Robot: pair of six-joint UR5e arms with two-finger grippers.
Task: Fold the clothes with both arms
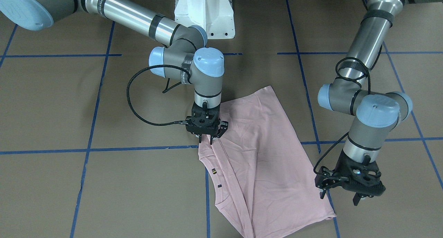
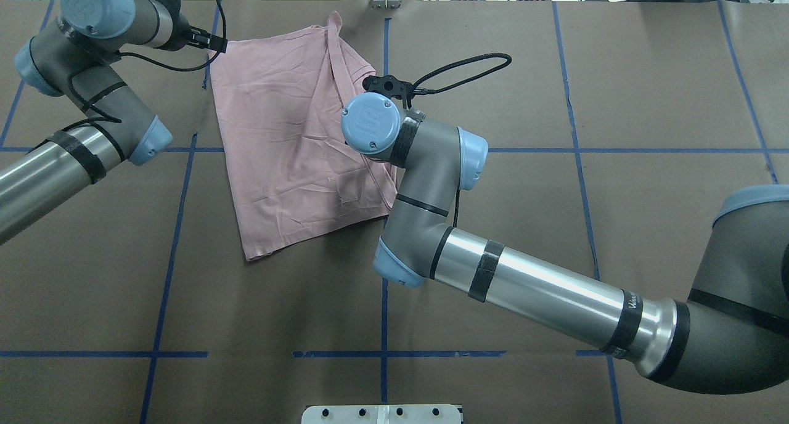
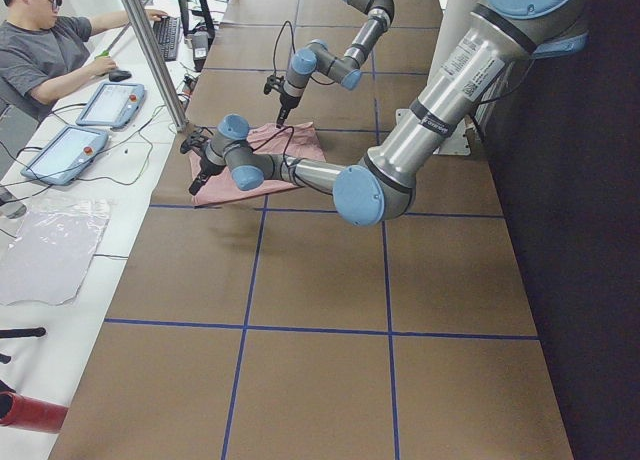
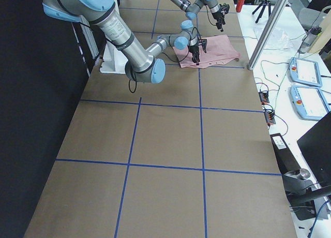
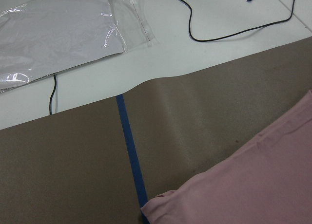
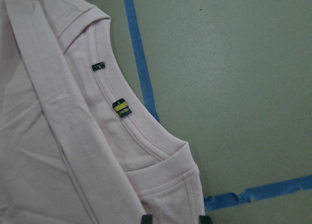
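Note:
The pale pink T-shirt (image 1: 277, 155) lies partly folded on the brown table, plain side up, with a long fold ridge along its collar side. Its ribbed collar (image 6: 120, 108) with two small dark tags shows in the right wrist view. My right gripper (image 1: 207, 138) points down at the shoulder edge beside the collar, open, and its fingertips (image 6: 146, 218) straddle the fabric. My left gripper (image 1: 341, 195) hangs open just outside the shirt's far corner (image 5: 161, 209), holding nothing.
Blue tape lines (image 1: 138, 148) grid the tabletop. The white pedestal base (image 1: 204, 13) stands behind the shirt. Past the far table edge lie a clear plastic sheet (image 5: 58, 34) and a black cable (image 5: 219, 36). A person (image 3: 50, 50) sits at the side desk.

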